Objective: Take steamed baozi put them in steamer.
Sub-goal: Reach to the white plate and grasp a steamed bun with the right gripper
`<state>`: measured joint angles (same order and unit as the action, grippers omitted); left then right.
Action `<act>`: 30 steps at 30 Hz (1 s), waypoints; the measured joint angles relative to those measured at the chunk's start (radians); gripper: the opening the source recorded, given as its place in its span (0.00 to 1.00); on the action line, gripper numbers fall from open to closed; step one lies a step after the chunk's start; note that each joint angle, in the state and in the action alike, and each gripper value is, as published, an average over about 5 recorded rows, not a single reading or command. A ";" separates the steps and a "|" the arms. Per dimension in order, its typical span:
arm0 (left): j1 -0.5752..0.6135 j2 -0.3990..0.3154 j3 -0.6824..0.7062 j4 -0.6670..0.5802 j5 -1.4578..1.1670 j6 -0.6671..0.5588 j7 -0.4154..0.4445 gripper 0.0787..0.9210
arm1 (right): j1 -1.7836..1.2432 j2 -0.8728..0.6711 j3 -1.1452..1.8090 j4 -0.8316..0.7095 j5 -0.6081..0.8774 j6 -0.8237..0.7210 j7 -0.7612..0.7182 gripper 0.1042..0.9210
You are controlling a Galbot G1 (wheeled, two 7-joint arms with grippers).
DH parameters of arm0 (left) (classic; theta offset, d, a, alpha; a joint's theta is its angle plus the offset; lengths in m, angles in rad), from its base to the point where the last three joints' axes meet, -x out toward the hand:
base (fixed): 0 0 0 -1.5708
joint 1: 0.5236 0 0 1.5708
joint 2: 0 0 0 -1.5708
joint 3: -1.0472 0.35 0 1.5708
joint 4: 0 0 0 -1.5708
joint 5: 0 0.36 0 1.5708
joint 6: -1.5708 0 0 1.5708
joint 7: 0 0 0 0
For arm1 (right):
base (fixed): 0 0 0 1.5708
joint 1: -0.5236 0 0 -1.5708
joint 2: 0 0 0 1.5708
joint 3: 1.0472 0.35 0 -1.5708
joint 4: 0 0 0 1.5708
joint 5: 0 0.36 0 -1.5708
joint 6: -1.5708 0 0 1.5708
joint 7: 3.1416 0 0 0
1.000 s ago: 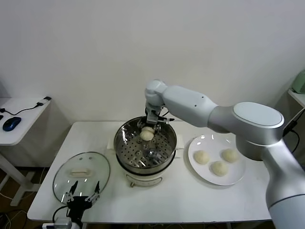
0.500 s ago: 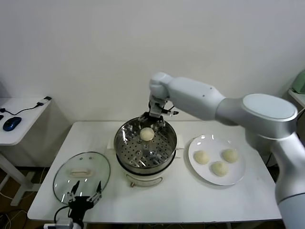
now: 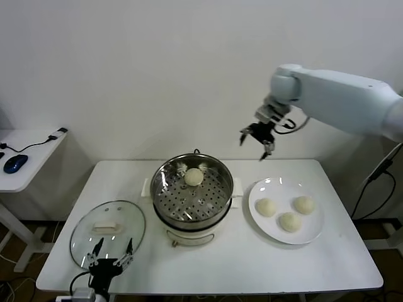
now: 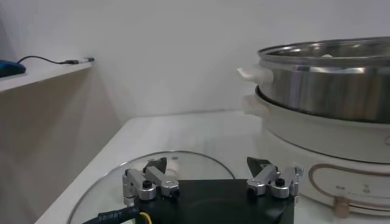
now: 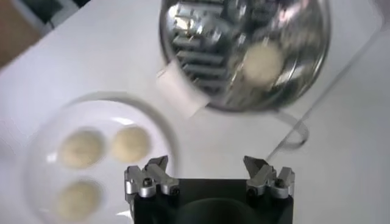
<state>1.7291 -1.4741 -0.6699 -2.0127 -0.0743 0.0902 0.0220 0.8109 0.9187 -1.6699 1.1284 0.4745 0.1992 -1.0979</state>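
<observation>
No text, label, brand or number can be read anywhere. The steamer point(image 3: 192, 195) shows no legible marking.

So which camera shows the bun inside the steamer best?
The head view: the bun lies in plain sight on the tray at the far side of the steamer. The right wrist view shows it blurred from above; in the left wrist view the steamer's wall hides it.

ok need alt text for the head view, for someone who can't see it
One baozi sits in the steel steamer at table centre, with three more on a white plate beside it. The open right gripper hangs empty above them; the open left gripper waits by a glass lid.
</observation>
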 measured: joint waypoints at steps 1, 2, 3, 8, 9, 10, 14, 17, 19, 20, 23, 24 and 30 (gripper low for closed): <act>0.000 0.000 -0.001 0.000 0.000 0.000 0.000 0.88 | -0.007 -0.022 -0.009 0.017 0.010 -0.033 0.015 0.88; 0.000 0.000 -0.003 0.001 -0.001 0.000 0.000 0.88 | -0.017 -0.042 -0.016 0.033 0.018 -0.065 0.030 0.88; 0.000 0.000 -0.004 0.002 -0.001 0.000 0.000 0.88 | -0.029 -0.058 -0.021 0.047 0.025 -0.096 0.044 0.88; 0.002 -0.005 -0.007 0.006 -0.002 -0.001 -0.001 0.88 | -0.109 -0.103 -0.019 0.080 0.046 -0.226 0.104 0.88; 0.003 -0.006 -0.008 0.006 -0.002 -0.001 -0.001 0.88 | -0.127 -0.105 -0.014 0.081 0.048 -0.246 0.113 0.88; 0.004 -0.007 -0.010 0.005 -0.002 -0.001 -0.002 0.88 | -0.146 -0.106 -0.008 0.080 0.050 -0.266 0.123 0.88; 0.010 -0.010 -0.012 0.005 -0.002 -0.001 -0.003 0.88 | -0.223 -0.097 0.023 0.064 0.052 -0.332 0.158 0.88; 0.015 -0.012 -0.013 0.008 -0.002 -0.003 -0.003 0.88 | -0.278 -0.082 0.049 0.047 0.049 -0.370 0.181 0.88; 0.016 -0.012 -0.012 0.010 -0.002 -0.004 -0.004 0.88 | -0.311 -0.072 0.067 0.033 0.044 -0.391 0.197 0.88; 0.016 -0.013 -0.012 0.011 -0.002 -0.005 -0.004 0.88 | -0.327 -0.066 0.077 0.025 0.041 -0.400 0.205 0.88; 0.016 -0.013 -0.010 0.013 -0.002 -0.007 -0.004 0.88 | -0.371 -0.048 0.106 -0.003 0.028 -0.425 0.228 0.88; 0.016 -0.013 -0.009 0.013 -0.001 -0.008 -0.004 0.88 | -0.384 -0.042 0.115 -0.014 0.024 -0.431 0.235 0.88; 0.018 -0.013 -0.006 0.014 0.002 -0.014 -0.004 0.88 | -0.444 -0.008 0.156 -0.068 0.008 -0.458 0.260 0.88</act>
<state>1.7468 -1.4866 -0.6761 -1.9982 -0.0722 0.0760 0.0178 0.3667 0.9112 -1.5140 1.0604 0.4821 -0.2588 -0.8379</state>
